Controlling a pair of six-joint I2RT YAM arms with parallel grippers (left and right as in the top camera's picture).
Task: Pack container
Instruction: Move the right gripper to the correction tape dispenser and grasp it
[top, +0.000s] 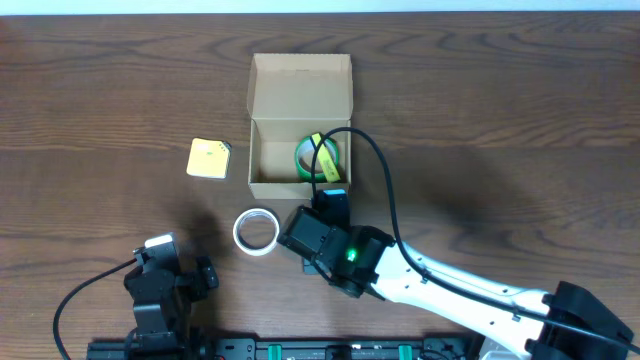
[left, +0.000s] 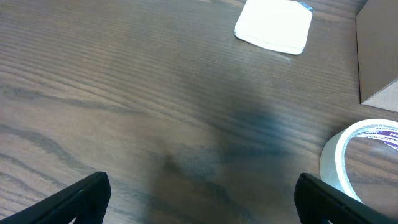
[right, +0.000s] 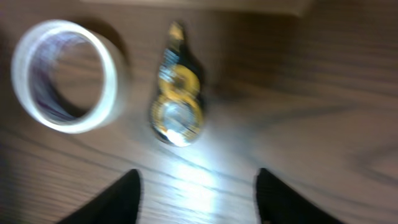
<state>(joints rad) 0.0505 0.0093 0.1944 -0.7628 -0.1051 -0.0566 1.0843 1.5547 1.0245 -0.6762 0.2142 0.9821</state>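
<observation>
The tan cardboard container (top: 262, 152) stands open at the table's middle, its lid flap folded back. Inside lie a green tape roll (top: 305, 160) and a yellow item (top: 325, 155). My right gripper (top: 325, 212) hovers just in front of the box, open and empty (right: 199, 199). Ahead of its fingers lies a small black-and-yellow dispenser (right: 176, 109), blurred, on the wood. A white tape roll (top: 256, 231) lies to its left and also shows in the right wrist view (right: 65, 74). My left gripper (top: 160, 265) is open and empty (left: 202, 202) at the front left.
A pale-yellow square pad (top: 209, 158) lies left of the box and also shows in the left wrist view (left: 273, 25). The box corner (left: 379, 56) and the white tape roll (left: 360, 158) sit at the right of the left wrist view. A black cable arcs over the box's right side.
</observation>
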